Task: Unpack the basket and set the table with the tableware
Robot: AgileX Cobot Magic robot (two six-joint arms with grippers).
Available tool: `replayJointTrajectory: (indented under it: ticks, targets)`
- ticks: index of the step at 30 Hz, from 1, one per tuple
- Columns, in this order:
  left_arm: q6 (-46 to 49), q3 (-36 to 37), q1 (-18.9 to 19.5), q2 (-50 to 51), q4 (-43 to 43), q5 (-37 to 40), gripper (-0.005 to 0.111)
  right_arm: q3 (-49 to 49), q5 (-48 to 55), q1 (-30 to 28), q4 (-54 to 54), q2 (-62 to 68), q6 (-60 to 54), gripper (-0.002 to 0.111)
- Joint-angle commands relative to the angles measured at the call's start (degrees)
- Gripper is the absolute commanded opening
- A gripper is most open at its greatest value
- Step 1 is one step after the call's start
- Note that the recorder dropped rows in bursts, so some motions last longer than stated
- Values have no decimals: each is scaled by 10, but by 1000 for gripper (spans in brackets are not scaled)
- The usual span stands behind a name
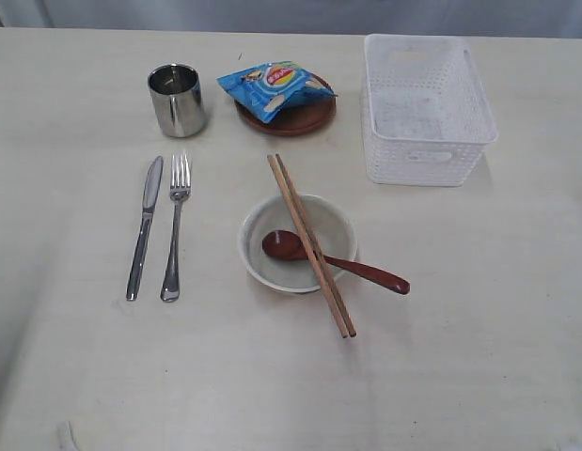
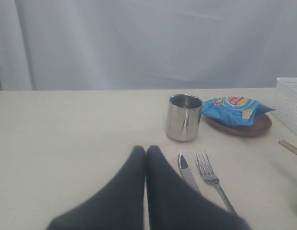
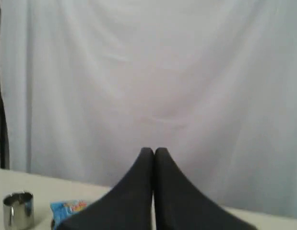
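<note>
Far right of table (image 1: 497, 329), basket (image 1: 429, 108) sitting empty. All pieces lying out: cup (image 1: 176, 99) and plate (image 1: 302, 120) far, knife (image 1: 145, 225) and fork (image 1: 176, 225) left, bowl (image 1: 267, 221) centre carrying spoon (image 1: 366, 272) and chopsticks (image 1: 314, 249). Unpacking looking finished. Both left gripper (image 2: 146, 148) and right gripper (image 3: 154, 150) pressing shut, gripping nothing.

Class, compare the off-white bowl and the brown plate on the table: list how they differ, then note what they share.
Colour: the bowl is off-white, the plate dark brown.
Depth: the bowl has raised walls, the plate is shallow.
Load: the bowl holds a spoon, with chopsticks across its rim; the plate carries a blue chip bag.
Shared: both are round and stand on the table outside the basket.
</note>
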Motion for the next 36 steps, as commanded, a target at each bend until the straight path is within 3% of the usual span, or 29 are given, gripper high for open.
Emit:
replayJointTrajectory:
  ticks: [1, 8, 16, 30, 36]
  targets:
    - [0, 2, -1, -2, -3, -7, 0, 32, 43, -67, -6, 12, 11, 0]
    - [0, 2, -1, -2, -3, -7, 0, 87, 43, -83, 34, 10, 29, 0]
    - [0, 2, -1, -2, -3, -7, 0, 151, 26, -34, 36, -48, 28, 0]
    - [0, 2, -1, -2, -3, -7, 0, 203, -5, -32, 33, -61, 28, 0]
    - [0, 2, -1, -2, -3, -7, 0, 217, 4, -32, -144, -61, 213, 0]
